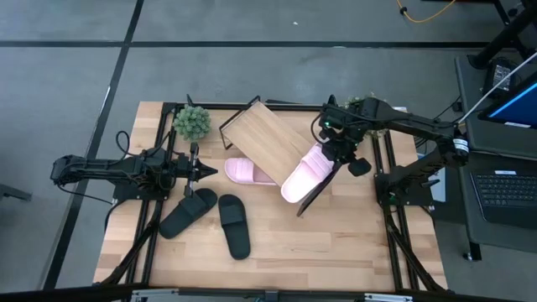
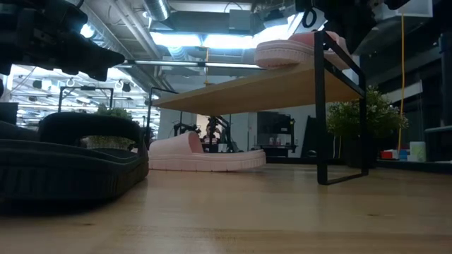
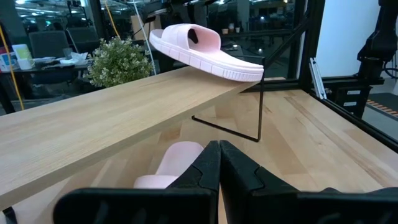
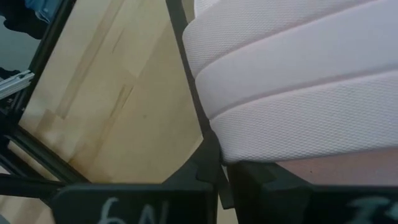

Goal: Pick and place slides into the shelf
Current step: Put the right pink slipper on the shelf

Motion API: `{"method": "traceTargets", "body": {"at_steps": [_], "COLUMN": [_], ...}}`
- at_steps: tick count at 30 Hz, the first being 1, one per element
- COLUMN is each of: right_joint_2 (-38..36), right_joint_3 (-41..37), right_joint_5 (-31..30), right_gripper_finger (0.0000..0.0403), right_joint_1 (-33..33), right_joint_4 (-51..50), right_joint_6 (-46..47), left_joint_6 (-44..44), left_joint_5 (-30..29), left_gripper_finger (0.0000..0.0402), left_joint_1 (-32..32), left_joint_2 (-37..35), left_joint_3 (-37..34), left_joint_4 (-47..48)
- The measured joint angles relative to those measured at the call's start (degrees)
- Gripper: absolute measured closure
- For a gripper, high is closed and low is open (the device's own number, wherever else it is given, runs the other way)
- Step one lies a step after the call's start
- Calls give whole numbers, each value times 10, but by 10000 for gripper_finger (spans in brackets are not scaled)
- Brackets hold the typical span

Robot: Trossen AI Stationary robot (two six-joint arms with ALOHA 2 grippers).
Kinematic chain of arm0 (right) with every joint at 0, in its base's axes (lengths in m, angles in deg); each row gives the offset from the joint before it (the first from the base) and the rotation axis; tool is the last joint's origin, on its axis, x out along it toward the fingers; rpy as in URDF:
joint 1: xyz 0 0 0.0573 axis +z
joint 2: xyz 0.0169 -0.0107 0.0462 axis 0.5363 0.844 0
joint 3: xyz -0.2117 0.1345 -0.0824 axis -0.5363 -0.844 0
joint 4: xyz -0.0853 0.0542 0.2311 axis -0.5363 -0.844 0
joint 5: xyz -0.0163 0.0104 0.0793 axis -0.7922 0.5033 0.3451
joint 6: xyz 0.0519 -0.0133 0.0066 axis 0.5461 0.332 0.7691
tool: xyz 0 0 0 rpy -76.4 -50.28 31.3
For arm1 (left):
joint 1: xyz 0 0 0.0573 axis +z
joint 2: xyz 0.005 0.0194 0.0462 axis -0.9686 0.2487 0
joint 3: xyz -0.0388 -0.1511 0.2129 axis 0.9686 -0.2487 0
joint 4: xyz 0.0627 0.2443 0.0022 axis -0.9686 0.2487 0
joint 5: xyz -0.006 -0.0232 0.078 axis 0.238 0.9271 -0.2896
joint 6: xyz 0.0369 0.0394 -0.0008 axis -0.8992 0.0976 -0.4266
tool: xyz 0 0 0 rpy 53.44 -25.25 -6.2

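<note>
Slides: two pink [image 1: 307, 174], two black [image 1: 234, 225]; right end effector [image 1: 334, 151] clamped on one pink.

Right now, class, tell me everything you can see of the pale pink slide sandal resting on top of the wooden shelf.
The pale pink open-toe slide sandal has a wide ribbed strap and a thick, grooved foam-like sole. It lies sole-down at one end of the light wood-grain shelf board, partly overhanging the edge by the thin black metal frame. The right gripper is at its strap end, nearly shut on it. Its pink twin lies on the tabletop, partly under the board.
</note>
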Motion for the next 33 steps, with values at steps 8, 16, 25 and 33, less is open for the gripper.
{"method": "traceTargets", "body": {"at_steps": [8,16,25,33], "right_joint_2": [23,41,44,44], "right_joint_3": [0,0,0,0], "right_joint_5": [1,2,2,0], "right_gripper_finger": [388,380,378,377], "right_joint_1": [0,0,0,0], "right_joint_4": [0,-1,-3,-1], "right_joint_6": [-1,0,25,75], "left_joint_6": [1,2,2,2], "left_joint_5": [0,0,0,0], "left_gripper_finger": [401,401,401,401], "left_joint_1": [0,0,0,0], "left_joint_2": [0,0,0,0], "left_joint_3": [0,0,0,0], "left_joint_4": [2,2,2,2]}}
